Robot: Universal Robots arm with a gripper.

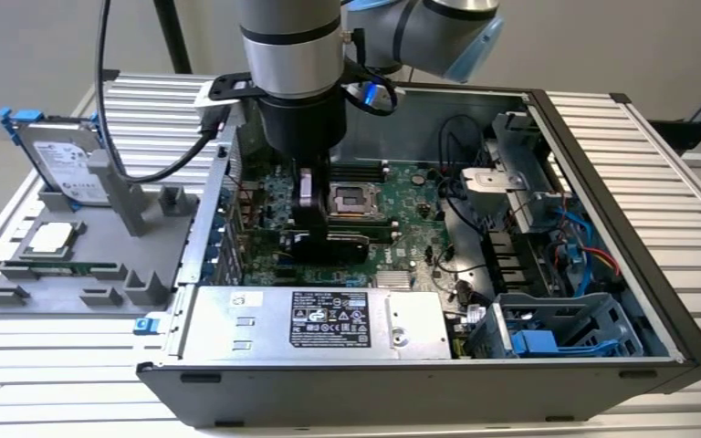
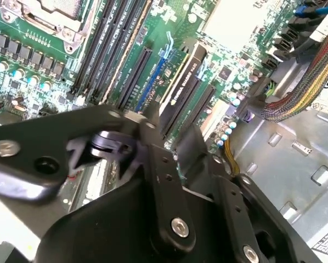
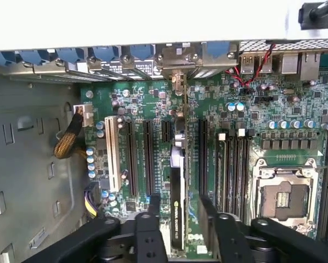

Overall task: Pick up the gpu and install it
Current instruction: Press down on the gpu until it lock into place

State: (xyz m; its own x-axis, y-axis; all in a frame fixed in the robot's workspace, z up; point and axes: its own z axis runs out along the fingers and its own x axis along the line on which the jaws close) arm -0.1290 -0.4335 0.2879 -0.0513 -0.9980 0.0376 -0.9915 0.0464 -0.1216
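**GPU standing in the motherboard slots, gripper fingers on either side**

In the exterior view the arm reaches straight down into the open computer case (image 1: 643, 301), and the gripper (image 1: 314, 233) sits low over the motherboard (image 1: 418, 205), at about 8 o'clock from the empty processor socket (image 1: 357, 198). The gpu (image 1: 332, 245) shows there as a dark block at the gripper's tip, just below it at 6 o'clock.

In the first wrist view the gpu (image 3: 177, 208) stands on edge among the long expansion slots, its thin black edge running from the gripper (image 3: 177, 205) toward the rear bracket row at 12 o'clock. One black finger (image 3: 153, 204) sits at 9 o'clock of the card and the other at 3 o'clock, so the card lies between them. They are close against it, but whether they pinch it or stand slightly spread I cannot tell.

In the second wrist view the gpu (image 2: 187, 76) stretches away from the gripper (image 2: 169, 137) toward 1 o'clock, parallel to the blue slot (image 2: 153, 76) beside it.
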